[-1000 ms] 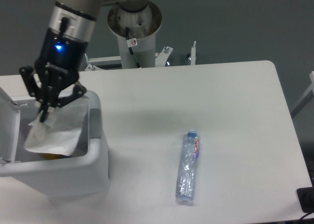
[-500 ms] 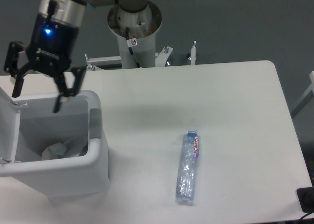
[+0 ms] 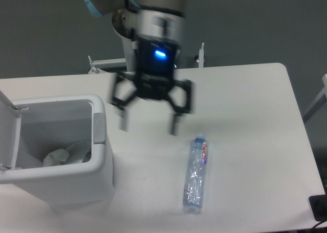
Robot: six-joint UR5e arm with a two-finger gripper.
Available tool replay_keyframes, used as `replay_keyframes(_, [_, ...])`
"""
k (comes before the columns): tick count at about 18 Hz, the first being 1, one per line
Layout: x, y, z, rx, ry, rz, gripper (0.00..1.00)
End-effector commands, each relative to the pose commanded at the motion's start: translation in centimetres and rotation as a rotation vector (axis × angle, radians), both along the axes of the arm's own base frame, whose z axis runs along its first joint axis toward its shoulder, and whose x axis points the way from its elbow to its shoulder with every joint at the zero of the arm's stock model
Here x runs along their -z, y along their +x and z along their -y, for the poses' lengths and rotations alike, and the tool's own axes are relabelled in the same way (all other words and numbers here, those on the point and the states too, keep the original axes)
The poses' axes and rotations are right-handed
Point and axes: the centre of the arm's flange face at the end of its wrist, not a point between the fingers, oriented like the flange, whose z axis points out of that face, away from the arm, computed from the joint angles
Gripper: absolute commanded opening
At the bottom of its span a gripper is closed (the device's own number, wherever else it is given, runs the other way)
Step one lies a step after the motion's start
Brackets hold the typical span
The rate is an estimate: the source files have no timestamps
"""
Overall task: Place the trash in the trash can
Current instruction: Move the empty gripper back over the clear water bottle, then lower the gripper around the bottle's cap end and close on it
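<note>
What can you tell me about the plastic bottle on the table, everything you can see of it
The plastic bottle is clear and crushed, with a red label near its neck. It lies flat on the white table, neck toward the far edge and base toward the near one. Nothing touches it; the open gripper is up and to its left.

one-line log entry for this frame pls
gripper: open, empty, above table, blurred | white wrapper: inside trash can | plastic bottle: lying on table, untouched | lid: open

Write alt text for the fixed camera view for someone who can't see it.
A robot arm's open tool hangs blurred above a white table, near a crushed clear bottle. At left, an open white trash can holds a crumpled white wrapper.
</note>
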Motion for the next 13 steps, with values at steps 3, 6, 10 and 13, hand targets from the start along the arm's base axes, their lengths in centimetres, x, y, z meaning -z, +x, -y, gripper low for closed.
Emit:
replay_keyframes(3, [7.8, -3.4, -0.8, 0.001, -0.158, 0.0, 1.0])
replay_keyframes(6, [13.5, -4.9, -1.6, -0.018, -0.267, 0.027, 1.0])
replay_keyframes(10, [19.6, -4.5, -3.4, 0.016, -0.324, 0.101, 1.0])
replay_keyframes(13, [23.1, -4.2, -4.9, 0.045, -0.351, 0.129, 1.0])
